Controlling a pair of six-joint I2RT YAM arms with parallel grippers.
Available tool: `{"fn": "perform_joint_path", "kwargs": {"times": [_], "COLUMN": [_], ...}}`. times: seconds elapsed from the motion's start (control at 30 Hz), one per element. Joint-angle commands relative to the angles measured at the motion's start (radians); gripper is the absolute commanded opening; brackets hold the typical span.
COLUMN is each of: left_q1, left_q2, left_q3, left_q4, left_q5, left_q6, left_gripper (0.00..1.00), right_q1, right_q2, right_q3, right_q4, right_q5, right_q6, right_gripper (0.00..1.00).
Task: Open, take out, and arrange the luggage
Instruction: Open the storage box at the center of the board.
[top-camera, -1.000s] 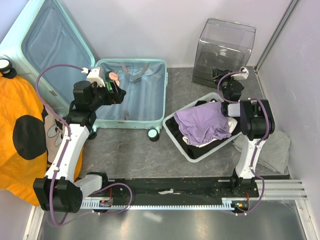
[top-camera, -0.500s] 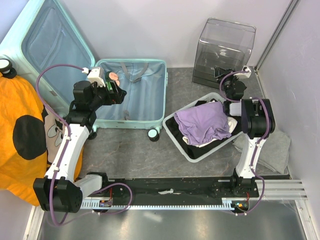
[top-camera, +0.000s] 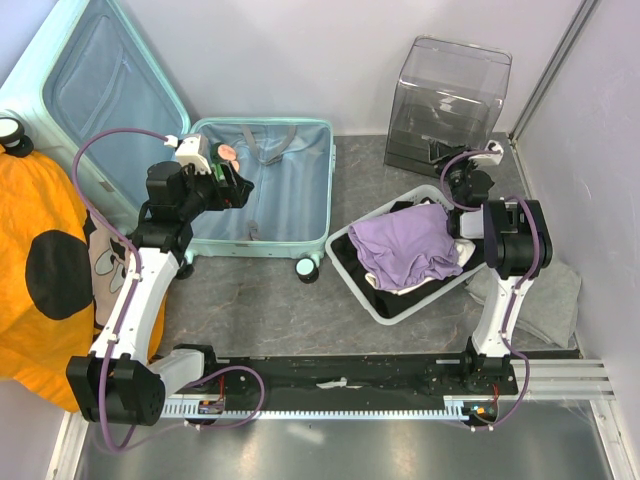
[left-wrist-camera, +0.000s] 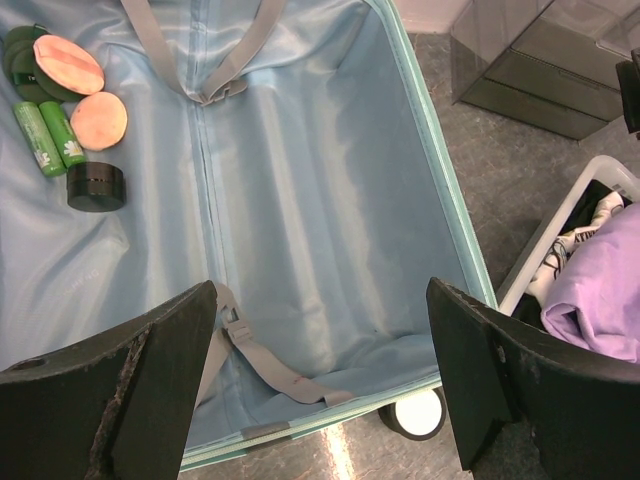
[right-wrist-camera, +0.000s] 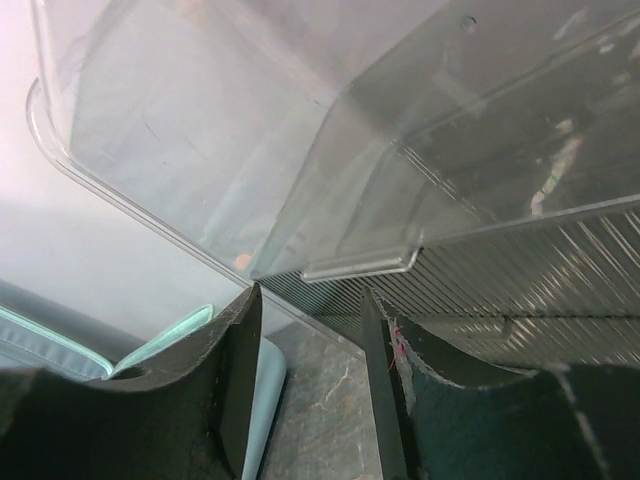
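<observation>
Count: one luggage (top-camera: 262, 195), one white basket (top-camera: 372, 303), one clear box (top-camera: 450, 100), all on the worktop (top-camera: 260, 300).

Luggage: lies open, left of the basket. The base is flat on the worktop with its lining up. The lid (top-camera: 105, 90) is raised from the base's left long side and leans away to the left. The long axis runs from near to far, and the wheel end points at the arms. One wheel (top-camera: 308, 268) shows at the near right corner, and another (top-camera: 10, 131) on the lid's outer edge.

Inside the base, far left corner:
- two green tubes (left-wrist-camera: 38, 140), side by side
- two peach round pads (left-wrist-camera: 68, 63)
- one black round jar (left-wrist-camera: 96, 185)

Two grey strap pairs cross the lining, one at the far end (left-wrist-camera: 225, 60) and one at the near end (left-wrist-camera: 270, 370).

Right of the luggage: the basket holds one purple garment (top-camera: 405, 245) over black and white cloth. The clear box stands beyond the basket.

On the near side of the lid: one orange cloth (top-camera: 40, 250) with a black spot.

Left jaws: wide apart, above the base's near half, with nothing between them.

Right jaws: partly apart and empty, facing the clear box's lower edge, well right of the luggage.
</observation>
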Motion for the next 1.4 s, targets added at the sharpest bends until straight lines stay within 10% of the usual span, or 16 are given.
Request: {"fn": "perform_joint_path", "kwargs": {"times": [0.0, 0.4, 1.37], "left_q1": [0.003, 0.003, 0.003], "left_q2": [-0.009, -0.009, -0.003], "left_q3": [0.003, 0.001, -0.002], "left_q4": [0.043, 0.044, 0.046], "left_q5": [0.033, 0.032, 0.026], "left_q6": [-0.007, -0.007, -0.004], "left_gripper": [0.92, 0.92, 0.92], "right_q1": [-0.006, -0.012, -0.031], "right_q2": [-0.052, 0.028, -0.001], "right_q3": [-0.029, 0.056, 0.113], "right_q4": [0.033, 0.021, 0.170], "right_q5": [-0.020, -0.014, -0.155], "right_q6": [0.028, 0.028, 0.001], "right_gripper": [0.52, 0.61, 0.39]}}
